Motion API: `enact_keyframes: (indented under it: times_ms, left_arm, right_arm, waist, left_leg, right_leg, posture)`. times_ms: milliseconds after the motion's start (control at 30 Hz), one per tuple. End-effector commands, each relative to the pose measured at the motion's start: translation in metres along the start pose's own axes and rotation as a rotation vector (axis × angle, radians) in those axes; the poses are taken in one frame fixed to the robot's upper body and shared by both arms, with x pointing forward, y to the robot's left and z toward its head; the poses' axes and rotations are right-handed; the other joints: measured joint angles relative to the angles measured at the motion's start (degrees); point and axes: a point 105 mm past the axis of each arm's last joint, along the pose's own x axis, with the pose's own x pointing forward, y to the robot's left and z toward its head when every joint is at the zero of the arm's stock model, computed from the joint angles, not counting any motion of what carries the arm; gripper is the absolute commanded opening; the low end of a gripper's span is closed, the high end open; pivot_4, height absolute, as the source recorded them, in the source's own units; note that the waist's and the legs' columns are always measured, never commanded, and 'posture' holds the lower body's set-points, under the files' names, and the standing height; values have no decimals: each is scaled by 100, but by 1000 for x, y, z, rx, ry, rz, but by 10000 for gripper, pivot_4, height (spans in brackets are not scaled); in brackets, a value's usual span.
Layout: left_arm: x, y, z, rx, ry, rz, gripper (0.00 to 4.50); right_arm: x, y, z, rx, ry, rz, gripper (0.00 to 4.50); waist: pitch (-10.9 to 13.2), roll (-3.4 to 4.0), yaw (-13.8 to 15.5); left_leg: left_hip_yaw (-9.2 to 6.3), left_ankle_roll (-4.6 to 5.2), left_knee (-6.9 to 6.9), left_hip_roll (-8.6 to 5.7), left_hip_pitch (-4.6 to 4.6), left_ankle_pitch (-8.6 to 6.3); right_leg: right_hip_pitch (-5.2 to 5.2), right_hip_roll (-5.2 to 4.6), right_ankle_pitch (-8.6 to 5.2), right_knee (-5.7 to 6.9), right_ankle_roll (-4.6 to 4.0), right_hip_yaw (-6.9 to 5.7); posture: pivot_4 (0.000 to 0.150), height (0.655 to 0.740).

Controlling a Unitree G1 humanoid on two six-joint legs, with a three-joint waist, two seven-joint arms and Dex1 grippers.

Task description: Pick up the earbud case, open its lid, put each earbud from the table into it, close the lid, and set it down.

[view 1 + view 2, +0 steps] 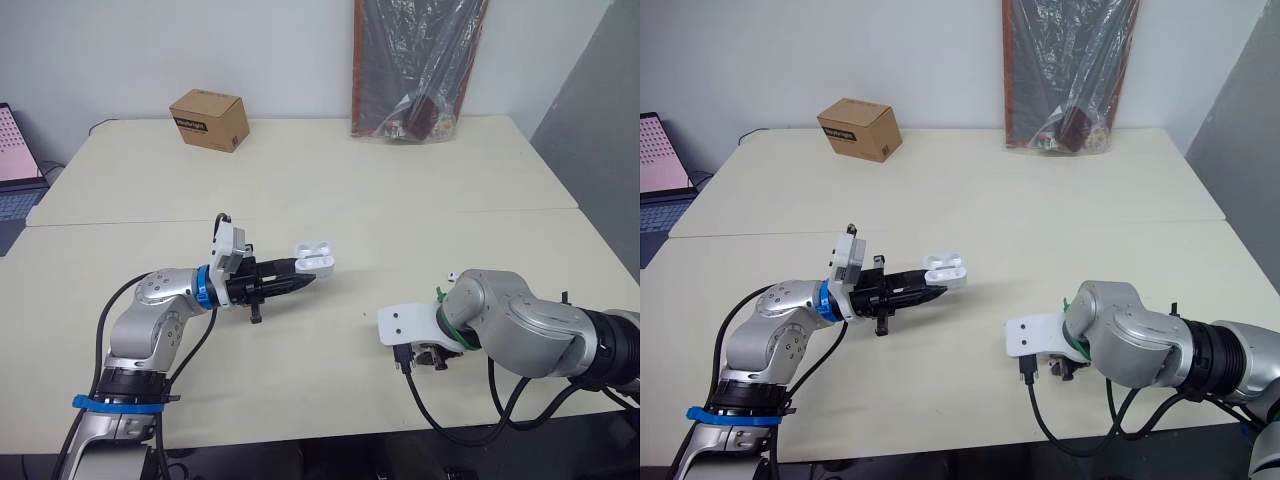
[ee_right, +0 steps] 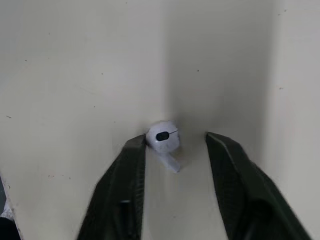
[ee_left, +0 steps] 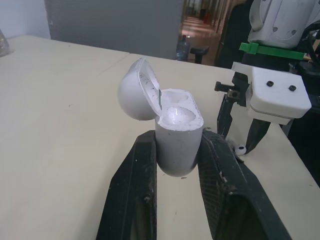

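Note:
My left gripper [image 1: 312,279] is shut on the white earbud case [image 3: 177,150] and holds it well above the table at centre left. The case lid [image 3: 137,90] is swung open and both sockets look empty. At the right my right gripper [image 2: 176,139] points down at the table, open. One white earbud [image 2: 164,140] lies on the table between its fingers, touching one finger [image 2: 131,165]. The same earbud [image 3: 241,149] also shows in the left wrist view. A second small white earbud [image 1: 452,274] lies on the table a little beyond the right wrist.
A cardboard box [image 1: 209,119] stands at the back left. A plastic-wrapped dark bundle [image 1: 415,65] leans on the wall at the back right. A laptop [image 1: 15,150] sits past the table's left edge. Two cream tables [image 1: 330,190] meet along a seam.

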Motion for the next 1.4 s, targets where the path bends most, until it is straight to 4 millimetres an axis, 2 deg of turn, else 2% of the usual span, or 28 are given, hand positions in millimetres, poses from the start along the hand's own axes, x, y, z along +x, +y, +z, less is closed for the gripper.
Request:
enact_keyframes:
  times_ms: [33, 367, 400, 433, 667, 800, 1067, 1267, 1400]
  left_arm:
    - [0, -3, 11, 45, -14, -11, 7780]
    - [0, -2, 11, 47, -14, -8, 7780]
    - [0, -2, 11, 47, -14, -8, 7780]
    - [0, -2, 11, 47, -14, -8, 7780]
    - [1, -2, 11, 49, -15, -7, 7780]
    - [0, -1, 11, 50, -16, -3, 7780]
    - [1, 0, 10, 51, -24, 5, 7780]
    - [4, 0, 8, 50, -33, 7, 7780]
    - [5, 2, 7, 59, -46, 15, 7780]
  right_arm:
    - [-4, -1, 3, -34, 0, -20, 9773]
    - [-4, -2, 4, -37, 1, -23, 9773]
    - [-4, -2, 4, -38, 1, -24, 5918]
    - [-4, -2, 4, -39, 1, -25, 4333]
    - [-5, -4, 1, -19, -4, -33, 4088]
    - [-14, -15, -3, 32, -45, -81, 4088]
    - [-30, -48, -10, 273, -285, -226, 4088]
    - [-31, -49, 1, 549, -569, -172, 4088]
    - [-35, -49, 11, 609, -726, -194, 4088]
  waist:
    - [0, 0, 0]
    - [0, 0, 0]
    - [0, 0, 0]
    - [0, 0, 0]
    - [0, 0, 0]
    - [0, 0, 1]
    - [0, -1, 5]
    - [-1, -1, 4]
    - [-1, -1, 5]
  left_leg:
    - [0, 0, 0, 0, 0, 0]
    - [1, 0, -1, 0, -3, 0]
    - [0, 0, -1, 0, -3, 0]
    - [1, 0, -1, 0, -3, 0]
    - [2, 0, -1, 1, -4, 0]
    - [3, 0, -1, 0, -8, 0]
    - [6, 0, -4, -1, -13, 0]
    - [6, 0, -6, -1, -14, 0]
    - [3, 0, -6, -2, -14, 0]
  right_leg:
    - [0, 0, 0, 0, 0, 0]
    - [-4, 0, 0, 0, 0, 0]
    - [-4, 0, 0, 0, 0, 0]
    - [-4, 0, 0, 0, 0, 0]
    - [-7, 0, 0, 0, 0, 0]
    - [-9, -1, 0, 0, 0, 0]
    - [-14, -1, 0, 1, 0, 4]
    - [-14, 2, 1, 5, -1, 6]
    - [-11, 2, 1, 4, -1, 4]
  posture:
    - [1500, 7400]
    - [1500, 7400]
    - [1500, 7400]
    - [1500, 7400]
    - [1500, 7400]
    - [1500, 7400]
    - [1500, 7400]
    - [1500, 7400]
    - [1500, 7400]
